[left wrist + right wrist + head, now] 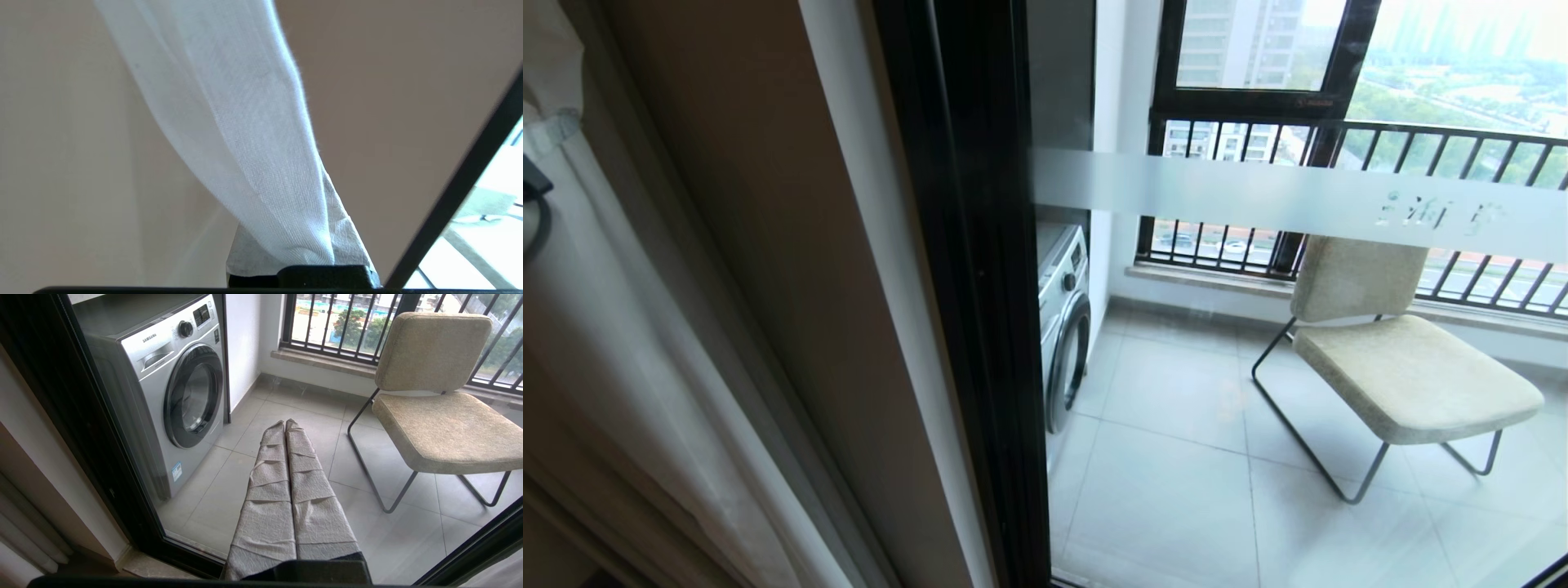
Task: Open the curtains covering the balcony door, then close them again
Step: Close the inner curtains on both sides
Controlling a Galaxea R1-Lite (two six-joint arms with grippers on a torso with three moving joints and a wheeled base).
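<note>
The curtains (621, 343) hang bunched at the far left, beside the wall and clear of the glass. The balcony door (1258, 408), with its black frame (964, 286) and frosted stripe (1258, 196), stands uncovered. In the left wrist view my left gripper (298, 245) is shut on a gathered fold of the sheer white curtain (245, 122), which stretches away from the taped fingers (351, 241). A black part of the left arm (533, 196) shows at the head view's left edge. My right gripper (285, 424) is shut and empty, pointing low at the door glass.
Behind the glass stand a silver washing machine (171, 384) on the left and a beige chair (1405, 367) with a metal frame on the right. A black-framed window with railing bars (1339, 139) closes the balcony. A brown wall strip (768, 245) lies between the curtains and the door frame.
</note>
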